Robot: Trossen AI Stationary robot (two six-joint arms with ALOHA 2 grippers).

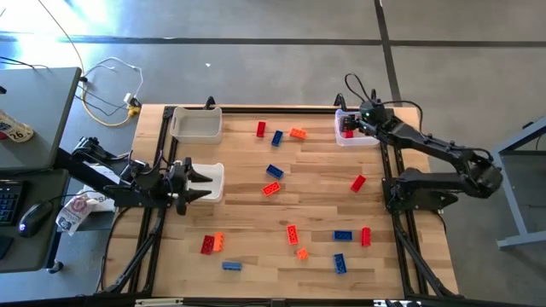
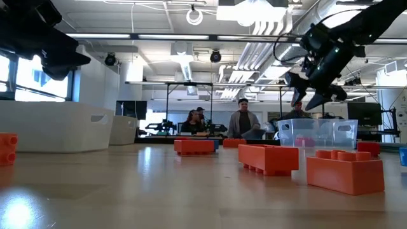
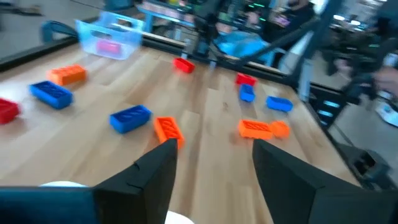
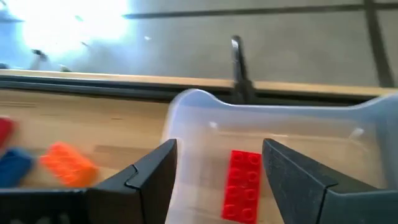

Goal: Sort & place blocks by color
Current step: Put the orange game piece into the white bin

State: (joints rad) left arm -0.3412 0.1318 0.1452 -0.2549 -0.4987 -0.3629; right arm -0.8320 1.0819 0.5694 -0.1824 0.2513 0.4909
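Small red, blue and orange studded blocks lie scattered flat over the wooden table, among them a blue one [image 1: 274,170], an orange one [image 1: 298,133] and a red one [image 1: 357,182]. One red block [image 4: 242,183] lies on the floor of the clear bin [image 1: 368,139] at the table's far right. My right gripper [image 4: 219,152] hovers open above that bin, empty, also seen in the high view [image 1: 345,126]. My left gripper [image 3: 214,152] is open and empty over a white bin [image 1: 215,174] at the table's left side.
A second white bin [image 1: 198,124] stands at the far left corner. More blocks lie near the near edge: red [image 1: 207,245], orange [image 1: 218,242], blue [image 1: 231,266], blue [image 1: 339,263]. People stand in the room behind the table [image 2: 243,121].
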